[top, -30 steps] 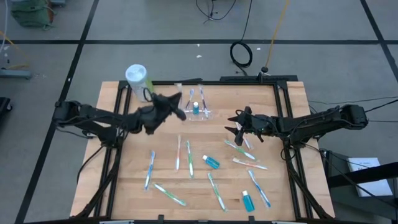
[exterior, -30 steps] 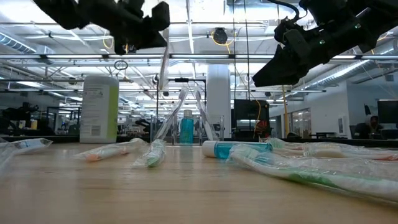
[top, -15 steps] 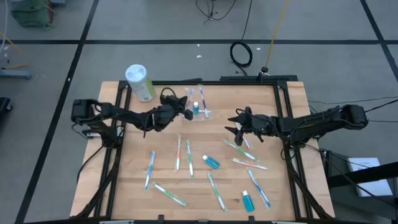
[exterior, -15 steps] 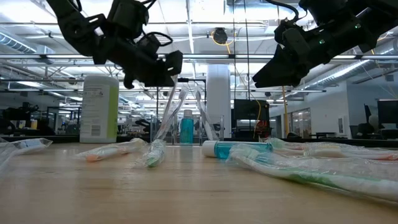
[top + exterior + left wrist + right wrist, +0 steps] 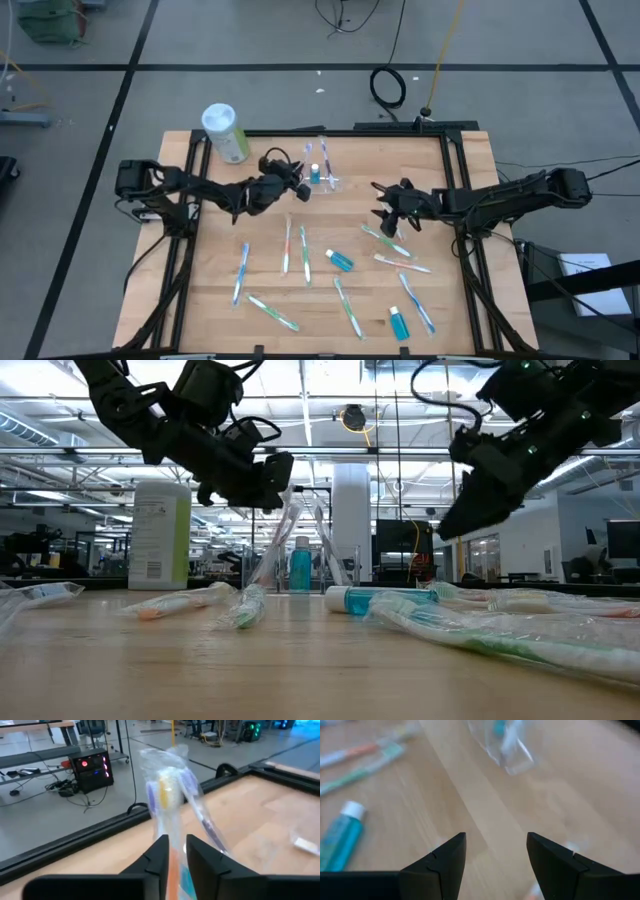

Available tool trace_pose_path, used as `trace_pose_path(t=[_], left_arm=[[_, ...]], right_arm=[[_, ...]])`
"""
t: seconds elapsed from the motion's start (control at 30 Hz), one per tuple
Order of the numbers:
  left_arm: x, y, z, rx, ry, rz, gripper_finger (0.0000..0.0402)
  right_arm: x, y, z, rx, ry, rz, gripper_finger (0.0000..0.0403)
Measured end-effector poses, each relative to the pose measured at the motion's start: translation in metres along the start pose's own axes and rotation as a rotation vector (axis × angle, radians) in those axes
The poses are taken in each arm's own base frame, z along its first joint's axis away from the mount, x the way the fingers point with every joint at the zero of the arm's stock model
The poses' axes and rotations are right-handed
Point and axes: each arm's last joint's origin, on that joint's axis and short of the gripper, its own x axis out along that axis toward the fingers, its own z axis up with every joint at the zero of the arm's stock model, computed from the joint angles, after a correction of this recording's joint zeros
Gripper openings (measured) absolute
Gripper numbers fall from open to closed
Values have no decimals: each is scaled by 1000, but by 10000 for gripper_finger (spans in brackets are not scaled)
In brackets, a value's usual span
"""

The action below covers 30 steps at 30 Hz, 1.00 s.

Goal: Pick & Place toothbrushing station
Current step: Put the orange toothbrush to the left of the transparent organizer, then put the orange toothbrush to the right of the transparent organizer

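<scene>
The clear toothbrushing station (image 5: 324,180) stands at the table's far middle, with a teal tube (image 5: 300,565) and wrapped toothbrushes upright in it. My left gripper (image 5: 298,185) hovers just left of it. Its fingers (image 5: 159,851) stand slightly parted on either side of a wrapped toothbrush with an orange handle (image 5: 174,865). This brush (image 5: 278,535) leans up out of the station toward the gripper (image 5: 275,480). My right gripper (image 5: 383,210) hangs open above a wrapped toothbrush right of the station, nothing between its fingers (image 5: 449,851). My left gripper's fingers flank the orange handle (image 5: 173,855) of the wrapped toothbrush, coming level from the table's left and lying across the brush. A thin gap shows beside one finger. Whether the fingers touch the wrapper I cannot tell.
A pale-green cylinder with a white lid (image 5: 225,132) stands at the far left corner. Several wrapped toothbrushes (image 5: 290,248) and teal tubes (image 5: 340,260) lie scattered over the near half. A black frame (image 5: 455,180) borders the table.
My left gripper has come down and toward the station with the wrapped toothbrush, which hung upright below it and now leans in the station. My right gripper has tipped its fingers downward and sunk a little.
</scene>
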Motion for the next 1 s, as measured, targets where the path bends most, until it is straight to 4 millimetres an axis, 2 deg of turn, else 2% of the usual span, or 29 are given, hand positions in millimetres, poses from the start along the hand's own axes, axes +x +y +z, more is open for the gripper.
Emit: trace_pose_path(t=[0.2, 0.43, 0.63, 0.77, 1.0], left_arm=[[-5, -2, 0, 19, 7, 8, 98], [-27, -1, 30, -9, -86, -24, 98], [-42, 2, 46, 33, -118, -47, 97], [-45, 1, 44, 53, -103, -53, 97], [-44, 0, 40, -26, -67, -91, 97]], right_arm=[[4, -6, -15, 101, 122, -120, 201], [17, -15, -47, 139, 168, -180, 201], [27, -24, -69, 139, 90, -162, 197], [30, -27, -78, 122, 117, -189, 160], [34, -29, -79, 115, 124, -199, 42]])
